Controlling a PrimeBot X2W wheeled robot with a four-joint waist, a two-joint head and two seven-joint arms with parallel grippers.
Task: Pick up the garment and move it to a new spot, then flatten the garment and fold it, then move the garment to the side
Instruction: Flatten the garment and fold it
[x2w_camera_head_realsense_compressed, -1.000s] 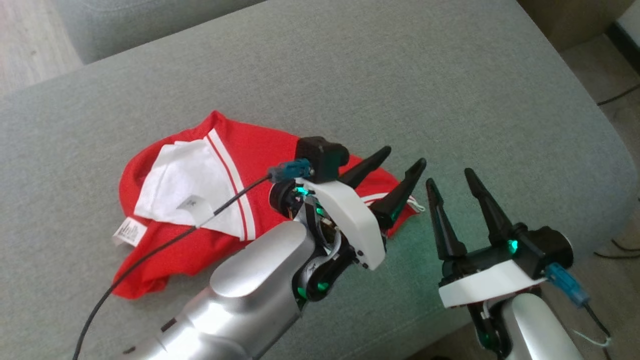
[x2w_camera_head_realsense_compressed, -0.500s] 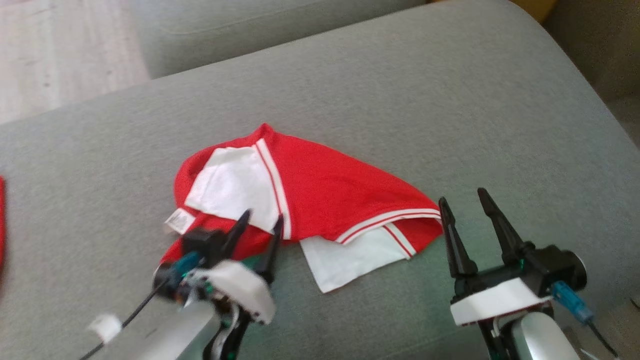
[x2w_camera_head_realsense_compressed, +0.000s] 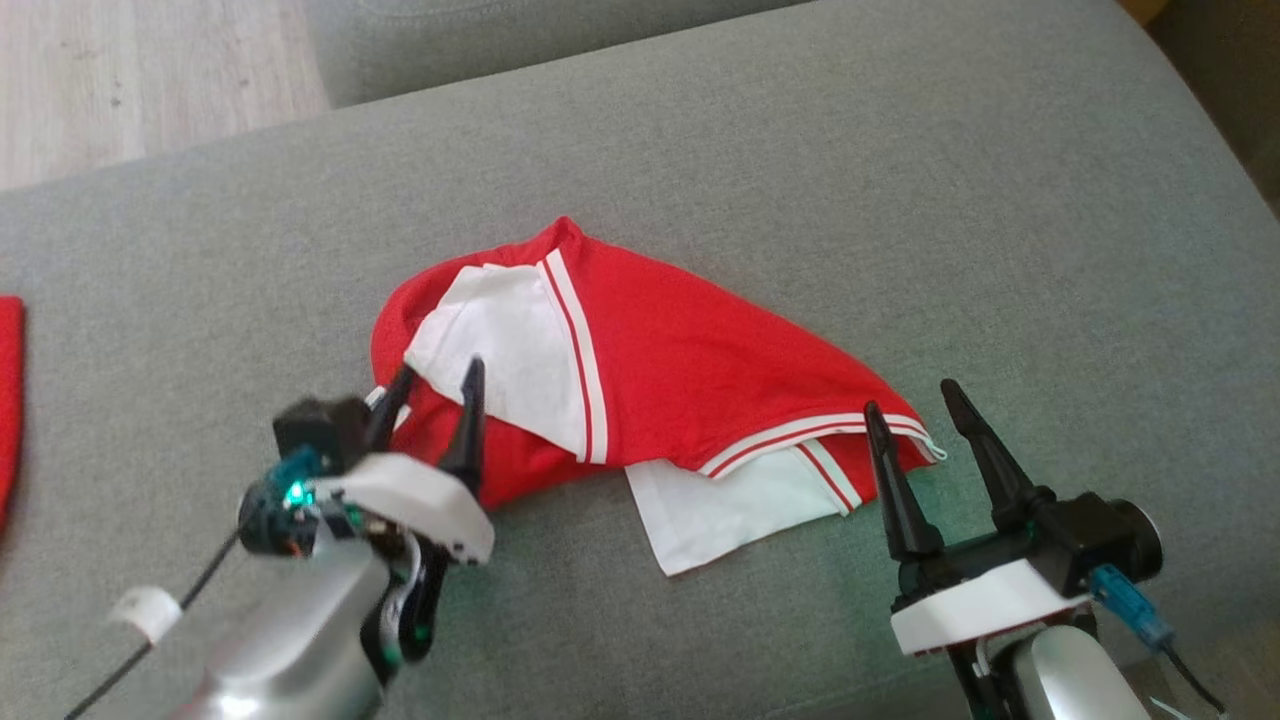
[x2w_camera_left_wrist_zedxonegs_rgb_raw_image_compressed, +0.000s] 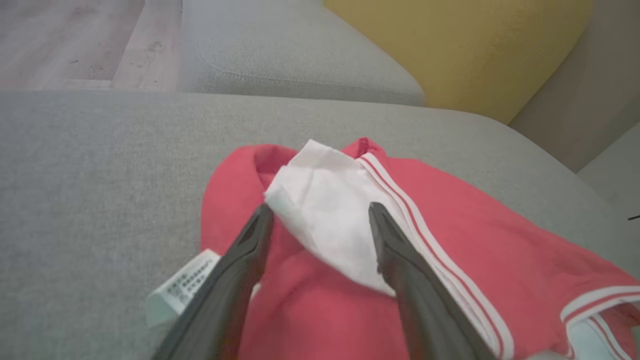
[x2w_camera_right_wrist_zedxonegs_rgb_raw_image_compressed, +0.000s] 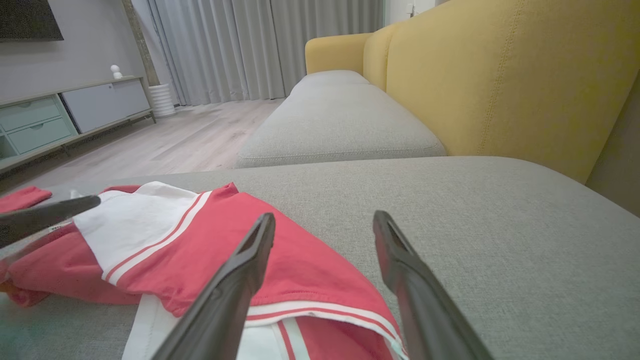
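The garment (x2w_camera_head_realsense_compressed: 680, 370), red with white panels and white striping, lies crumpled and partly doubled over itself, with the grey sofa cushion (x2w_camera_head_realsense_compressed: 900, 180) spread bare under it and around it on every side. Its long axis slants across the robot's front: a bunched end with a white panel (x2w_camera_head_realsense_compressed: 510, 345) towards the robot's left, a striped hem with a white flap poking out beneath it towards the right.

The left hand (x2w_camera_head_realsense_compressed: 438, 368) sits at the garment's bunched end, fingers spread and holding nothing. In its wrist view the two fingers straddle the white panel, with the care label (x2w_camera_left_wrist_zedxonegs_rgb_raw_image_compressed: 182, 287) just outside the garment's edge beside one finger. Whether the tips already press into the cloth is hard to say from these angles; they look to be at its surface or barely above it.

The right hand (x2w_camera_head_realsense_compressed: 910, 397) is at the garment's opposite end, also released and empty, its fingertips just beside the striped hem and pointing along the cloth.

So each hand has one end of the long axis in front of it, and the left looks the closer to a grip. A likely next step is the left hand alone pinching its end and lifting, and the doubled layers could make a pinch catch only the top one.

A second scrap of red cloth (x2w_camera_head_realsense_compressed: 8, 400) lies well apart from the garment, beyond its bunched end.
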